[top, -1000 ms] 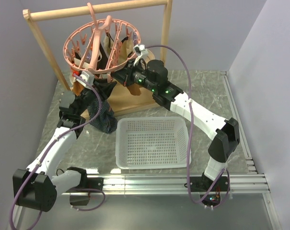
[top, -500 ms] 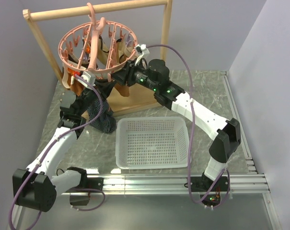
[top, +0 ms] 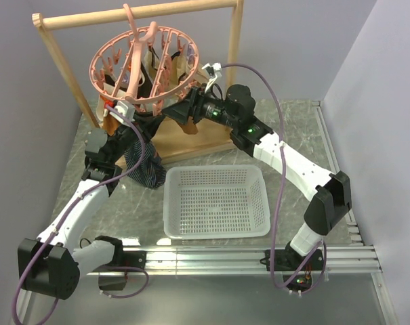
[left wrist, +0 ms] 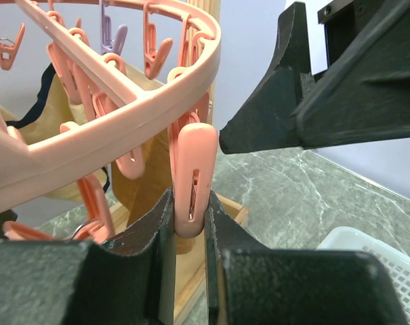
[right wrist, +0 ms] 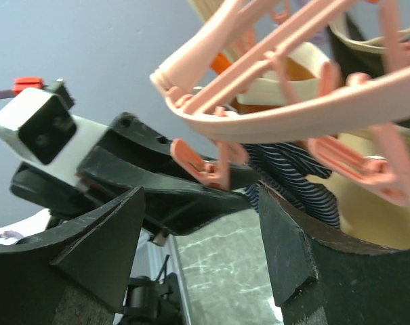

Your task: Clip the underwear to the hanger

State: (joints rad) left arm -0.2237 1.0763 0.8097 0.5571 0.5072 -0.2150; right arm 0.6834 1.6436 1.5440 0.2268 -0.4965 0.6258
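Observation:
The pink ring hanger (top: 144, 64) hangs from the wooden rack. My left gripper (left wrist: 190, 217) is shut on the lower end of one pink clip (left wrist: 191, 169) at the ring's near rim. The navy striped underwear (top: 142, 166) hangs down under that spot, and its top edge is hidden behind the left gripper (top: 145, 115). In the right wrist view the striped underwear (right wrist: 293, 179) shows behind the clip (right wrist: 205, 166). My right gripper (top: 176, 110) is open just right of the clip, holding nothing. Its open jaws (right wrist: 201, 223) face the left gripper's black fingers (right wrist: 157, 189) under the hanger's ring (right wrist: 293, 115).
Brown and tan garments (top: 167, 71) hang inside the ring. The wooden rack (top: 137, 13) stands on its base (top: 191, 139) at the back. A white perforated basket (top: 217, 202) sits in front of it, between the arms. Grey walls close in left and right.
My right gripper has opened and drawn back to the right, away from the clip. The hanger swung left and came back. The left gripper stays on the clip.

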